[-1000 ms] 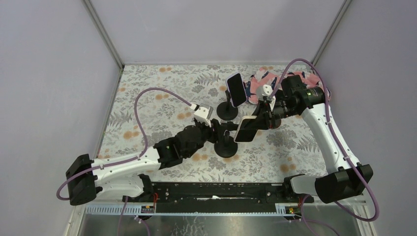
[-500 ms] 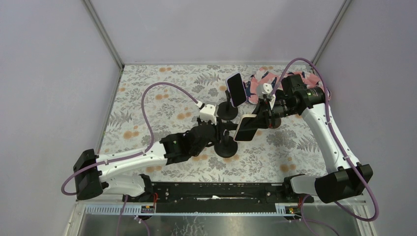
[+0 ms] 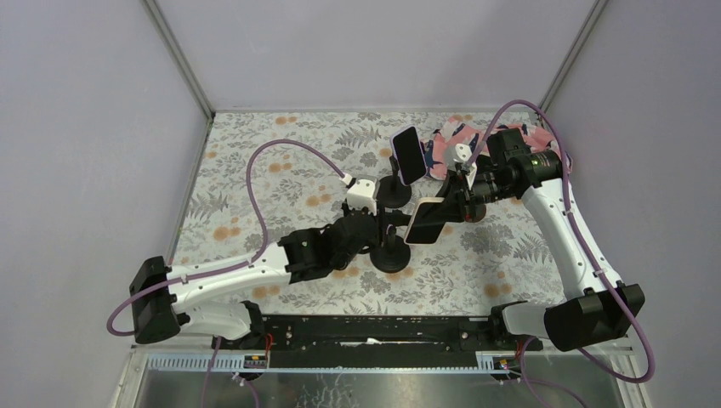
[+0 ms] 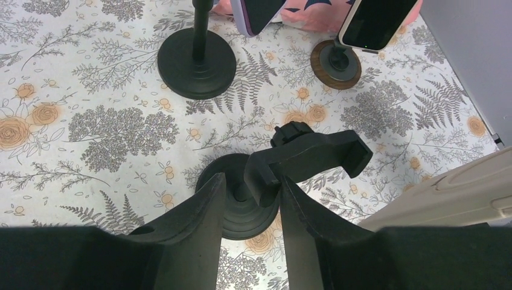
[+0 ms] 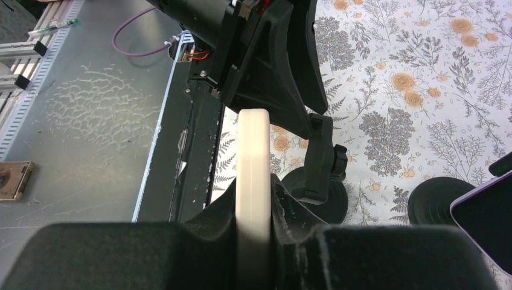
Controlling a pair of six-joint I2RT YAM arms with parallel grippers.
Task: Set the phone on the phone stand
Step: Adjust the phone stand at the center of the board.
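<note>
Top external: floral tablecloth (image 3: 255,170), lilac walls (image 3: 85,127)

right gripper (image 5: 253,208) | clamped on phone (image 5: 253,151), edge-on | phone stand (image 5: 320,169) just beyond

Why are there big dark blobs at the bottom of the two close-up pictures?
Left wrist view: the left pincer, too near, blurred; tablecloth sharp. Right wrist view: the right pincer, blurred, around the white phone. Top view: even light.
</note>
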